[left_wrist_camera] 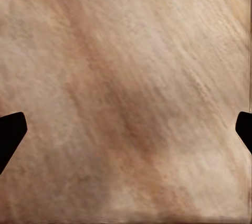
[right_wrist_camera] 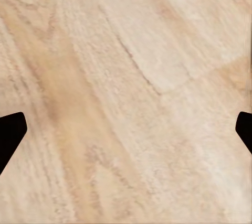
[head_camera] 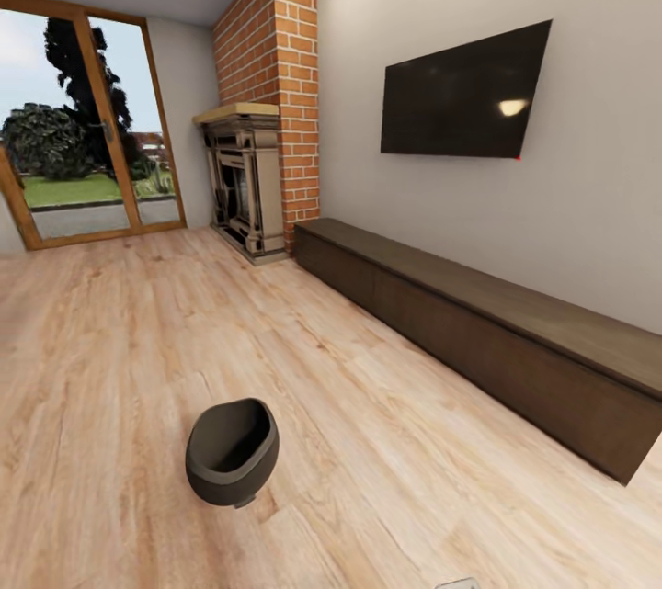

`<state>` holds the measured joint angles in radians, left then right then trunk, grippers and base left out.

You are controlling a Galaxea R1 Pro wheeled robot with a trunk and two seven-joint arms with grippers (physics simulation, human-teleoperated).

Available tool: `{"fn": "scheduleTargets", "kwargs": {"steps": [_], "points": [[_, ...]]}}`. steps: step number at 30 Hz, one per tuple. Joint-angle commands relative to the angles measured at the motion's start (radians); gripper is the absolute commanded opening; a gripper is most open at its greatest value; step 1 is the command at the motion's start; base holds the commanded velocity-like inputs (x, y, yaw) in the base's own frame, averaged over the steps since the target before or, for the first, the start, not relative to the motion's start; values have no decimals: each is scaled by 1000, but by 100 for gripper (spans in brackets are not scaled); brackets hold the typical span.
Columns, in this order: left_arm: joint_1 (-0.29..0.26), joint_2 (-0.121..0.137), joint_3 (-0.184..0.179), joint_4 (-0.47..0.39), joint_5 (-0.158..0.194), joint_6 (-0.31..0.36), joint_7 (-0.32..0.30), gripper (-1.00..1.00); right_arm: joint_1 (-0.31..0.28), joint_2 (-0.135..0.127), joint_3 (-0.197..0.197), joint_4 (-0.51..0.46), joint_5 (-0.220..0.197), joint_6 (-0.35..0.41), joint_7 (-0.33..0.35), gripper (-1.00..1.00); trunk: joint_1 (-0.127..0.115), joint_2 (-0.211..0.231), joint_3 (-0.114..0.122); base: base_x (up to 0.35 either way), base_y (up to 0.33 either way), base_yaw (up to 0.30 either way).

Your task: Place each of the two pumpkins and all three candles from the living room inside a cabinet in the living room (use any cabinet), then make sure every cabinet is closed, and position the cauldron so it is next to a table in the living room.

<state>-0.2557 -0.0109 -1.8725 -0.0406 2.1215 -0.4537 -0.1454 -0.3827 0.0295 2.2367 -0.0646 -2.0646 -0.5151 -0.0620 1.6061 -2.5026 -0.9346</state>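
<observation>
I see the cauldron (head_camera: 232, 452) upright on the plank floor (head_camera: 386, 479), well apart from the closed cabinet (head_camera: 478, 332). Left gripper (left_wrist_camera: 126, 135) and right gripper (right_wrist_camera: 126, 135): fingers spread, empty.

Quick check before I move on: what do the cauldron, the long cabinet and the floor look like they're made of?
Cauldron: dark, smooth, faintly sheened, likely metal or ceramic; the render leaves it open. Cabinet: dark brown matte wood, faint grain on top, fronts closed flush. Floor: light wood planks, visible grain and seams, low sheen.
</observation>
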Motion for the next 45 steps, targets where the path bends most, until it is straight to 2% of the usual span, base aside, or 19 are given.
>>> {"fn": "scheduleTargets", "kwargs": {"steps": [1,5,10,17,24,29,39,42,45], "points": [[0,0,-5,0,11,-1,-6,100,-1,0,8,-3,-5,-4,-7,100,0,0,-1,0,-348,286],[-1,6,-4,1,17,1,-13,100,-1,0,7,-1,-5,-3,-18,100,0,0,-1,0,-144,287],[-1,8,-4,1,20,-1,-14,100,-1,0,8,3,-3,-1,-76,100,0,0,-1,0,-20,290],[-1,8,-3,0,21,-1,-14,100,-1,0,8,4,-2,3,-85,100,0,0,-1,0,-2,291],[0,19,-2,-1,23,5,-14,100,-1,-11,7,6,-3,6,-138,100,0,0,-1,157,0,186],[0,20,-2,-1,26,8,-13,100,-1,-31,9,6,0,6,-144,100,0,0,-1,312,0,86],[-1,19,0,-1,28,7,-11,100,-1,-41,13,8,8,7,-144,100,0,0,-1,250,0,276],[0,16,0,-1,28,6,-11,100,-1,-45,14,9,36,8,-145,100,0,0,-1,38,0,292],[-1,15,1,-1,28,6,-10,100,-1,-46,14,9,44,9,-145,100,0,0,-1,8,0,292]]}}
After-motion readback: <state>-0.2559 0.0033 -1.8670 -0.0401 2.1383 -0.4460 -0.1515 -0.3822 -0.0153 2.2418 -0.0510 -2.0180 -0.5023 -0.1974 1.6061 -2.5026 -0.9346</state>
